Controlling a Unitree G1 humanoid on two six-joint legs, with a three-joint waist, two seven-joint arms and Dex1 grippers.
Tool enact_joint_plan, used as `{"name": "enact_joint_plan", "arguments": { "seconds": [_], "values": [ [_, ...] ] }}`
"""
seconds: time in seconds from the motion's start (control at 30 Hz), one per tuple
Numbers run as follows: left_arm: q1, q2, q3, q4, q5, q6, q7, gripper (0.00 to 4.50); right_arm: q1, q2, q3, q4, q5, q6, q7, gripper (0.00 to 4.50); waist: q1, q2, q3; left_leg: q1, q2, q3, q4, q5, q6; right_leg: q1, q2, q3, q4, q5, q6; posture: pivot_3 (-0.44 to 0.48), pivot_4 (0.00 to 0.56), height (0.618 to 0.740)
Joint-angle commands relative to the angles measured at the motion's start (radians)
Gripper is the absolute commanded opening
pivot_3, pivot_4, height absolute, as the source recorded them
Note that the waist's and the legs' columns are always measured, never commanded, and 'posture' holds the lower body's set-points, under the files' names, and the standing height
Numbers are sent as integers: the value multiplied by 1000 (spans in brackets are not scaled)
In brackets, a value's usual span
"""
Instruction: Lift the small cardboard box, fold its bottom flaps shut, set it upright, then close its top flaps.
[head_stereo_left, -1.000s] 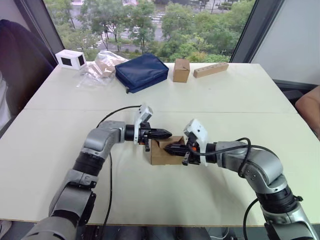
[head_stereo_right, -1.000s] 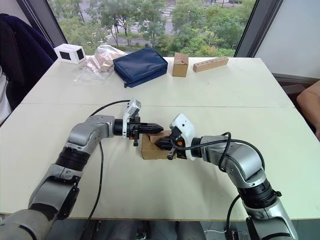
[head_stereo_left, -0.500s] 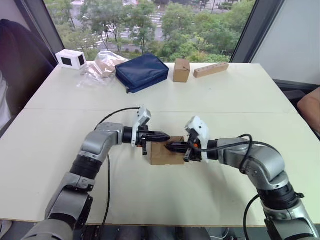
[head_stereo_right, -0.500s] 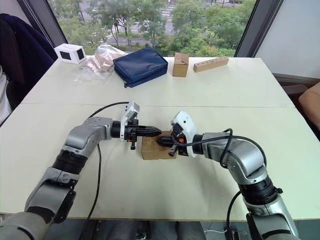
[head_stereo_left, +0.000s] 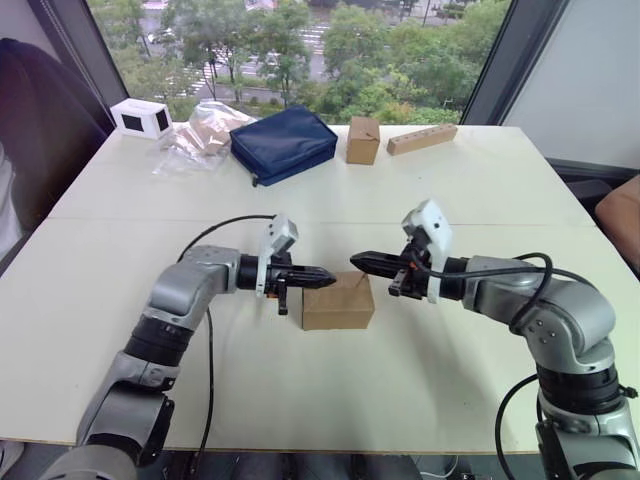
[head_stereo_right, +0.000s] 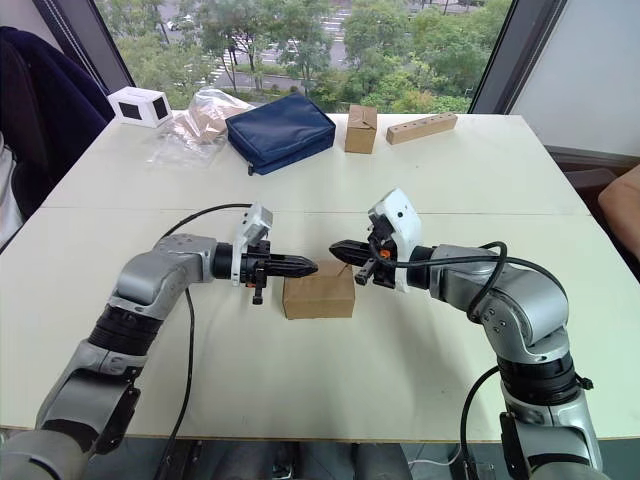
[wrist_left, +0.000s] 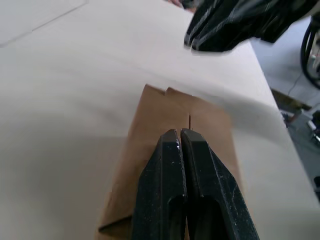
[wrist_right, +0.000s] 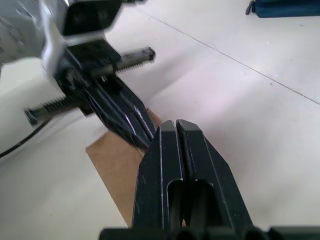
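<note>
Flanking 1 small cardboard box (head_stereo_left: 338, 302): 2 hands (both closed).

Closed small cardboard box (head_stereo_right: 319, 291) between grippers

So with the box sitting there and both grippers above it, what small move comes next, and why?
Probably draw both arms back. The small cardboard box stands on the table with its top flaps down, and the left gripper and right gripper, both shut, hover above it holding nothing.
</note>
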Motion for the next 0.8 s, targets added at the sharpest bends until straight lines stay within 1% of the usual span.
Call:
{"name": "enact_joint_plan", "arguments": {
  "seconds": [0.03, 0.17, 0.3, 0.47, 0.6, 0.73, 0.8],
  "values": [
    [13, 25, 18, -86, -27, 34, 14, 73, 7, -7, 22, -20, -17, -43, 10, 0, 0, 0, 0, 0, 0, 0, 0, 0, 0, 0, 0, 0, 0, 0, 0, 0, 150, 740],
    [49, 34, -10, -102, -8, 43, 30, 73, 25, -12, 77, 1, -48, -59, 18, 0, 0, 0, 0, 0, 0, 0, 0, 0, 0, 0, 0, 0, 0, 0, 0, 0, 150, 740],
    [91, 39, -62, -84, 49, 15, 60, 73, 62, -20, 153, 39, -104, -90, 38, 0, 2, 0, 0, 0, 0, 0, 0, 0, 0, 0, 0, 0, 0, 0, 0, 0, 150, 740],
    [98, 46, -66, -88, 58, -11, 63, 73, 86, -51, 207, 89, -170, -131, 74, 0, 3, 0, 0, 0, 0, 0, 0, 0, 0, 1, 0, 0, -1, -1, -2, 0, 150, 740],
    [78, 44, -3, -133, 4, 9, 74, 73, 58, -51, 151, 64, -125, -113, 87, 0, 3, 0, 0, 1, 0, 0, 0, 0, 0, 1, 0, 0, -1, -1, -2, 0, 150, 740],
    [72, 43, 93, -208, -51, 41, 148, 73, -17, -40, 25, -28, 7, -29, 74, 0, 3, 0, 1, 0, 0, 0, 0, 0, 0, 0, 0, 0, -1, 0, 0, 0, 150, 740],
    [85, 63, 137, -259, -84, 80, 171, 73, -39, -63, -28, -78, 68, 9, 78, 0, 3, 0, 1, 0, 0, 0, -1, 0, 0, 0, 0, 0, -1, 0, 0, 0, 150, 740]
  ]
}}
